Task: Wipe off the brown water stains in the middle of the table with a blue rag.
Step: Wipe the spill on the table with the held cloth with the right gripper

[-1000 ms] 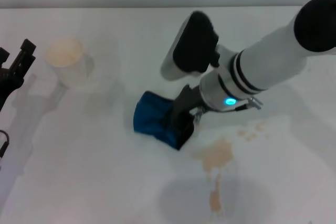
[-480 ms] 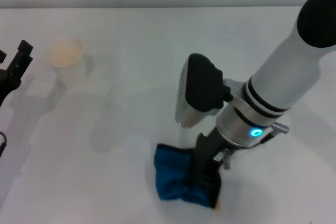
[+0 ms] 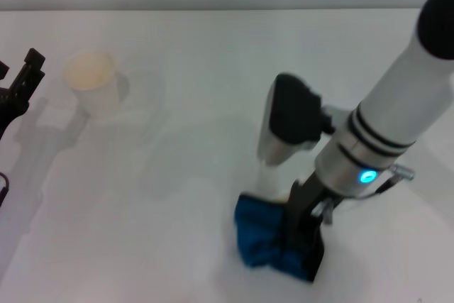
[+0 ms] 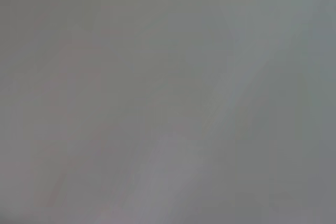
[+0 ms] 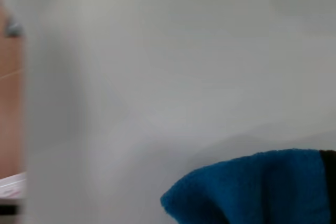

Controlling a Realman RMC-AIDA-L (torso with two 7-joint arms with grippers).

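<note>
My right gripper (image 3: 303, 238) is shut on the blue rag (image 3: 266, 240) and presses it on the white table (image 3: 177, 175), near the front edge, right of the middle. The rag also shows in the right wrist view (image 5: 257, 187), bunched, with black edging at one side. The brown water stains are hidden under the rag and my right arm; only a faint tan trace (image 3: 283, 194) shows just behind the rag. My left gripper (image 3: 20, 84) is parked at the table's far left edge, away from the rag.
A white paper cup (image 3: 92, 81) with tan liquid stands at the back left, near my left gripper. The left wrist view shows only a plain grey surface.
My right gripper has dragged the rag from the table's middle toward the front and right, across the stains, which no longer show. The left arm has hardly moved.
</note>
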